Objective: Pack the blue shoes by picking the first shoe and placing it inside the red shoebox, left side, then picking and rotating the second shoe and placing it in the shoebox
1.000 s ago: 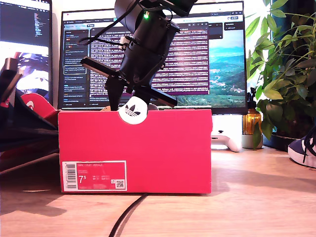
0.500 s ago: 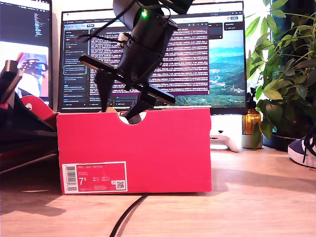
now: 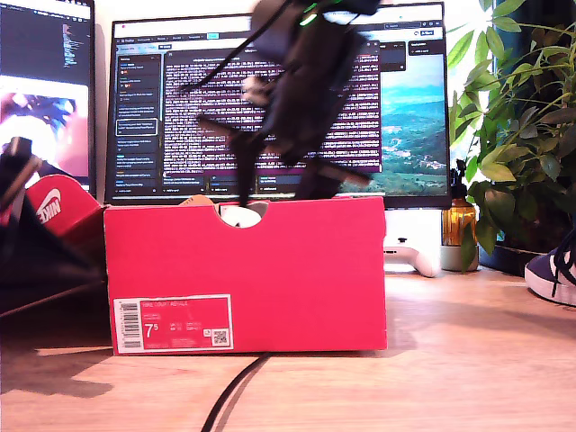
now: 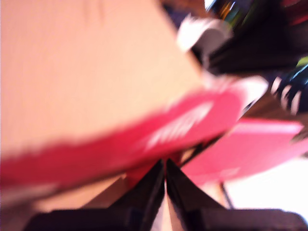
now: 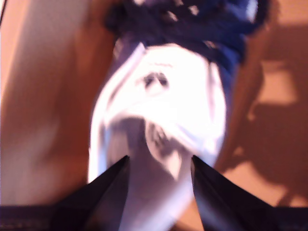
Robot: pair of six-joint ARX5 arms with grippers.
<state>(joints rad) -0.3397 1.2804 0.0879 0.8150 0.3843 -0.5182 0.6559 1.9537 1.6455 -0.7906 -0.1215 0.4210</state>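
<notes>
The navy suede shoe with its white heel (image 5: 159,101) lies inside the bright red cardboard shoebox (image 3: 270,270), just below my second gripper (image 5: 159,168), whose fingers are spread and hold nothing. The risk, I judge, is a finger snagging the box's front wall near the notch, dragging the box across the wooden bench (image 3: 450,360). My first gripper (image 4: 165,178), fingers pressed together, hangs by the red lid (image 4: 144,139). The other navy shoe (image 3: 551,270) waits at the exterior view's right edge, with open bench between.
</notes>
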